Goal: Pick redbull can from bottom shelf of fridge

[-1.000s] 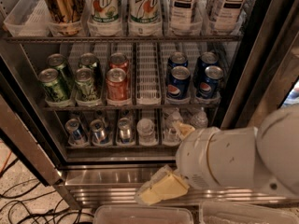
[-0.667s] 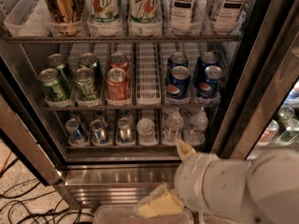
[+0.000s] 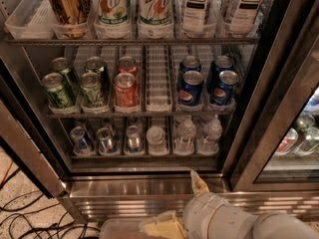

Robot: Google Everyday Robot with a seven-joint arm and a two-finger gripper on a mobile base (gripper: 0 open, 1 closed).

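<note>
A: Is the redbull can (image 3: 133, 137) moving?
B: No, it is standing on the bottom shelf (image 3: 149, 156) of the fridge (image 3: 124, 188), untouched.
A: The tool (image 3: 172, 203)?
B: It is sinking away, below-right of the can, gaping wide, holding nothing; probably lining up again.

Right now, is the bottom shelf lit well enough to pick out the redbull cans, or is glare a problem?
Camera view: the bottom shelf is shadowed, dimmer than the soda rack above, yet the redbull cans show bright silver tops; glare streaks the fridge sill, not the cans; the tool, open, sits low in front of the sill, evenly lit.
</note>
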